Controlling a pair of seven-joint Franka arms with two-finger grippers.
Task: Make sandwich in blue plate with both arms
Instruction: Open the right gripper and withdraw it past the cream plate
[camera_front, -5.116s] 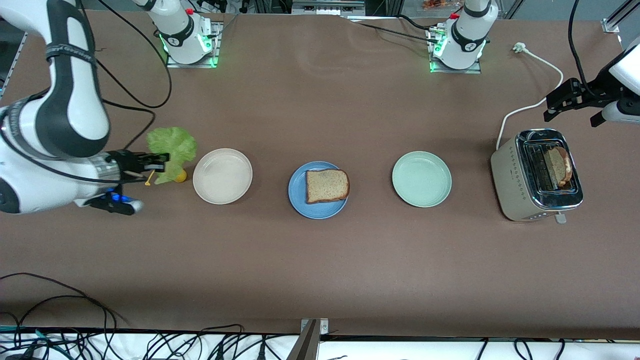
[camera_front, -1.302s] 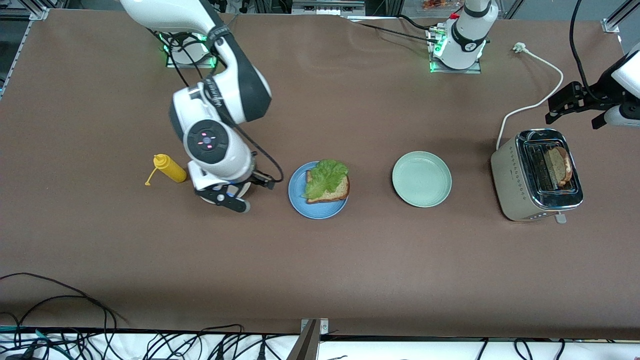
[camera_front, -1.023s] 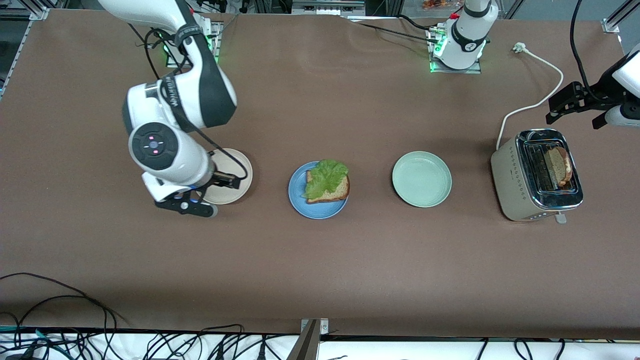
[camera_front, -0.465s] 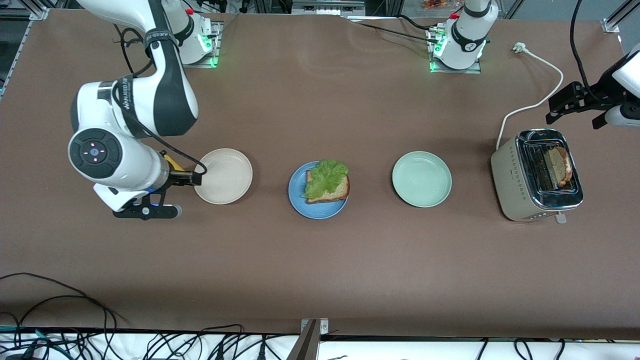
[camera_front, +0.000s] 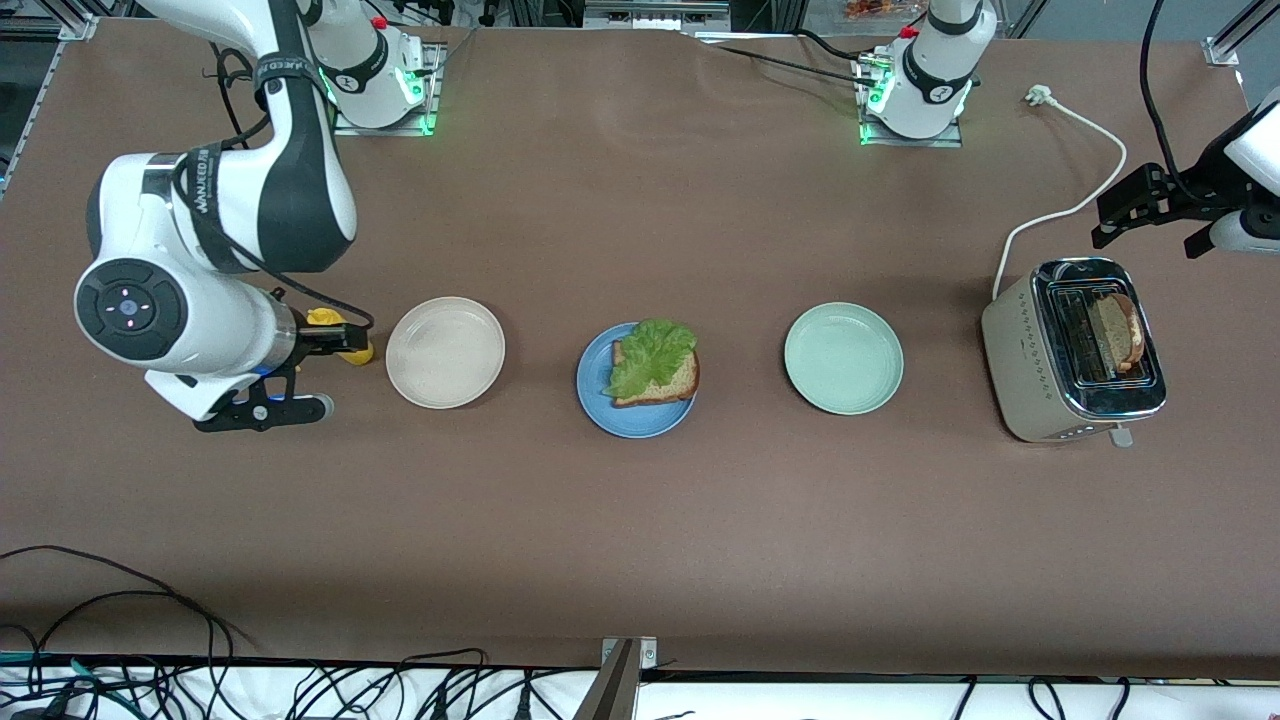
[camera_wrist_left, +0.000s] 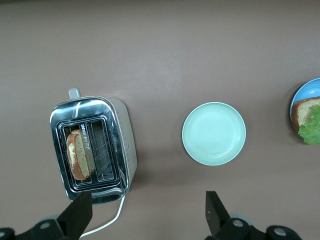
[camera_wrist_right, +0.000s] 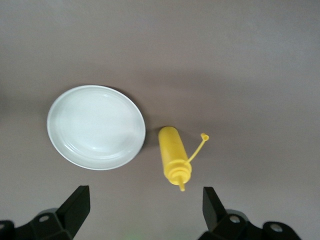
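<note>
The right gripper (camera_front: 335, 338) hangs with its fingers (camera_wrist_right: 75, 207) spread wide and nothing between them, high over the yellow squeeze bottle (camera_wrist_right: 174, 156) at the right arm's end of the table. That bottle lies on its side directly under the gripper, its nozzle cap dangling on a thin strap beside it. Just beside the bottle, toward the middle of the table, sits the beige-white plate (camera_front: 445, 352), with nothing on it. One step farther along the same row is the blue plate (camera_front: 596, 385), well apart from the right gripper; on it lies one brown bread slice (camera_front: 672, 380) with a ruffled green lettuce leaf (camera_front: 648, 354) on top, covering most of the bread and hanging slightly over the edge of the slice farther from the front camera. No second slice covers the leaf. The left gripper (camera_front: 1120, 212) is up in the air at the left arm's end of the table, its fingers (camera_wrist_left: 79, 216) likewise standing wide apart and holding nothing. Below it and close by stands the toaster (camera_front: 1005, 345), with a bread slice (camera_wrist_left: 79, 155) upright in one of its two slots. From the toaster toward the middle of the table lies the pale green plate (camera_wrist_left: 214, 133), bare, between the toaster and the blue plate.
</note>
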